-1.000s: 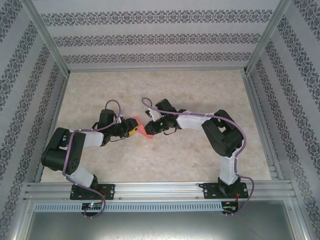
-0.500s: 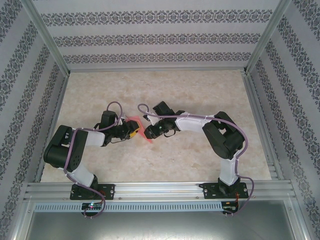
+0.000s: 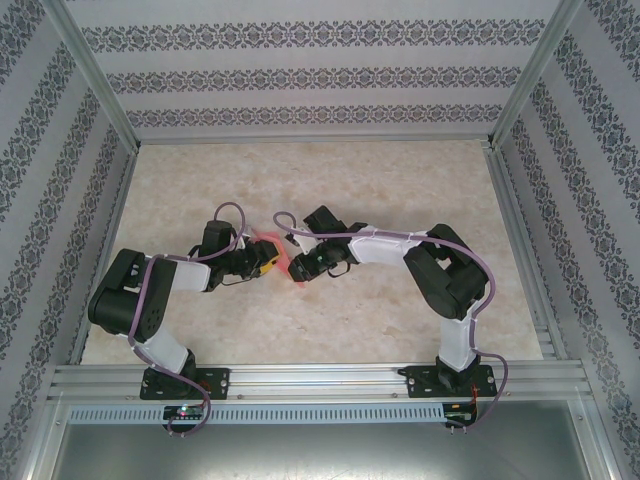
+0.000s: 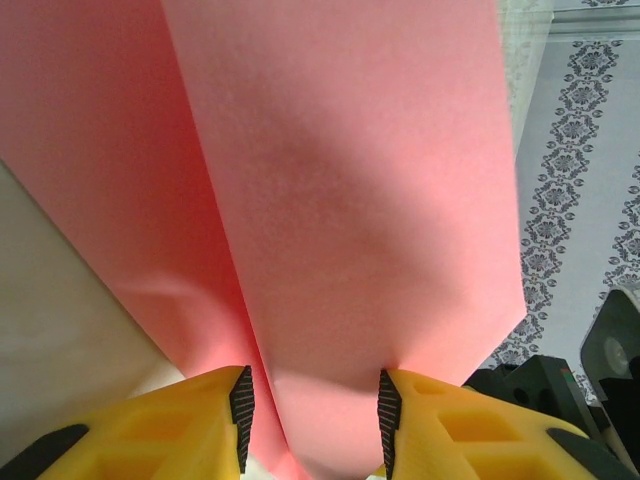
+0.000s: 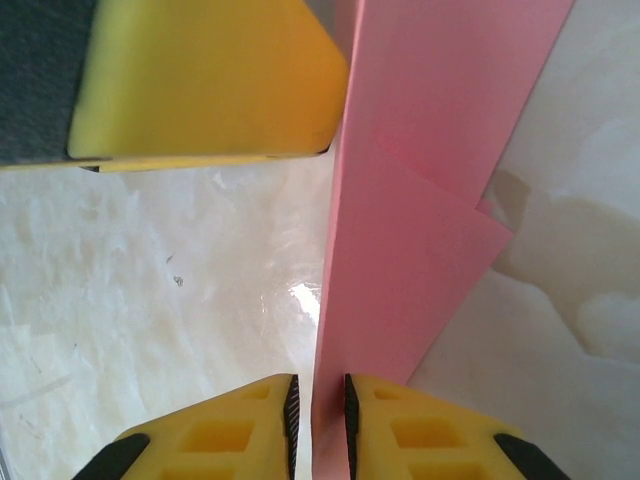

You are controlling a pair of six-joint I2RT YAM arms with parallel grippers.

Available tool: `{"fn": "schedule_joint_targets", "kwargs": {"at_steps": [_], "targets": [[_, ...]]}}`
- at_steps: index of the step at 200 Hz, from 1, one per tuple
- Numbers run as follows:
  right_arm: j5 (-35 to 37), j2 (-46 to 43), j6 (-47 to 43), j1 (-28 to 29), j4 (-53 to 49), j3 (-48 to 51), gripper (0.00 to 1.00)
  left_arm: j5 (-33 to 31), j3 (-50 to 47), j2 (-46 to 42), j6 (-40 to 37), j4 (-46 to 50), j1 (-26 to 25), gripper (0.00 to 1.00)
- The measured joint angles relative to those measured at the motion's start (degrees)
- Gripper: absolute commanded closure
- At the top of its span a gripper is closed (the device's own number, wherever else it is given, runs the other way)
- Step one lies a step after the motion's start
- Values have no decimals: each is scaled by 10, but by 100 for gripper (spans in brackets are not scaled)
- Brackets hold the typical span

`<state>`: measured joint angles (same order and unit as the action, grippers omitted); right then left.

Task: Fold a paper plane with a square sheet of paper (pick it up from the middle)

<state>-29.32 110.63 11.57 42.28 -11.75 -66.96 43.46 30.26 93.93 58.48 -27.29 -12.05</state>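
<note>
**Both pincers on the folded paper at mid-tabletop**

I see the pale marbled tabletop [image 3: 400, 170] boxed in by patterned walls [image 3: 300, 75]. My left arm [image 3: 130, 300] and right arm [image 3: 445, 270] bend inward from their bases, and their wrists nearly meet near the middle of the surface.

The left pincer [image 4: 313, 405] has its jaws partway apart. The pink paper [image 4: 350, 200] is wedged across the gap, touches both yellow fingers, and dimples where it presses on one pad. From there its folded layers fan out wide in the left wrist view.

The right pincer [image 5: 318, 405] has its jaws almost together, with a narrow strip of the paper edge-on between them. A thin sliver of gap shows beside one pad, so I cannot tell whether it actually grips. In that wrist view an overlapping folded corner shows further along the strip, above the tabletop.
</note>
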Motion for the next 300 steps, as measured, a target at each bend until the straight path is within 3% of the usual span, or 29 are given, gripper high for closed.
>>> {"fn": "schedule_joint_targets", "kwargs": {"at_steps": [64,154,219,255,300], "targets": [[28,-5,4,8,-7,9,74,-2,0,0,0,0,0,59],[49,-10,11,18,-16,11,88,-2,0,2,0,1,0,59],[48,-4,8,18,-14,11,90,-3,-1,2,0,1,0,60],[45,-5,9,19,-14,11,85,-5,-6,2,0,4,0,60],[85,-14,-5,19,-26,11,91,-9,-6,-3,0,15,0,58]]}}
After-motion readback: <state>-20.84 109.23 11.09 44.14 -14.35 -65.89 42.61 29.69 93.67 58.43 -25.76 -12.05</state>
